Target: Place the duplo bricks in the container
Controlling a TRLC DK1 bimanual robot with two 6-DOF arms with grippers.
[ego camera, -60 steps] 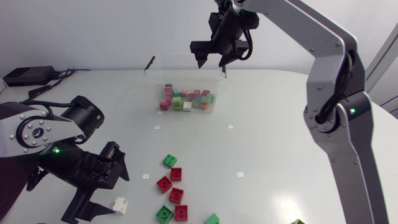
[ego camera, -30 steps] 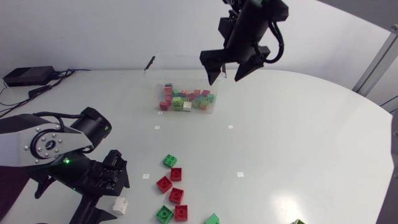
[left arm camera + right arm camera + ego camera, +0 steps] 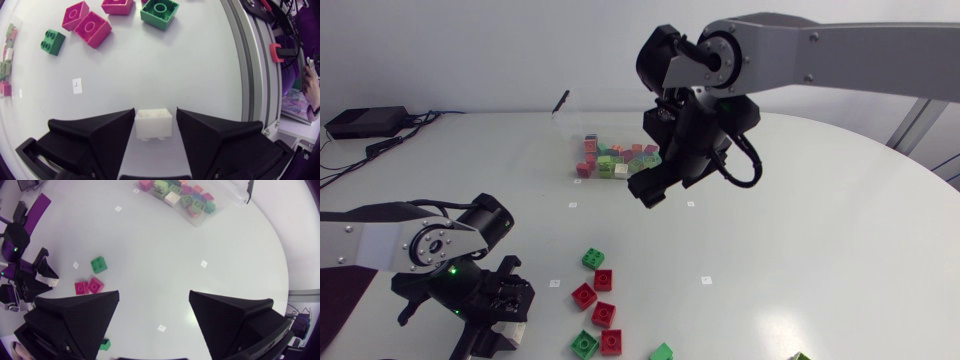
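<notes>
Brick (image 3: 153,124) inside low left end effector (image 3: 155,113), seemingly unclamped | right end effector (image 3: 154,294) aloft, parted

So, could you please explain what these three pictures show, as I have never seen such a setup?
These are two robot arms at a white table. One picture looks down from a fixed overhead camera; the other two come from a camera on each arm's wrist, its black two-fingered gripper at the lower edge. A clear plastic container holds many coloured toy bricks; loose red and green bricks lie nearer the left arm. The left gripper is down over a small white brick, which sits between its open fingers. The right gripper hangs open and empty above the table.
</notes>
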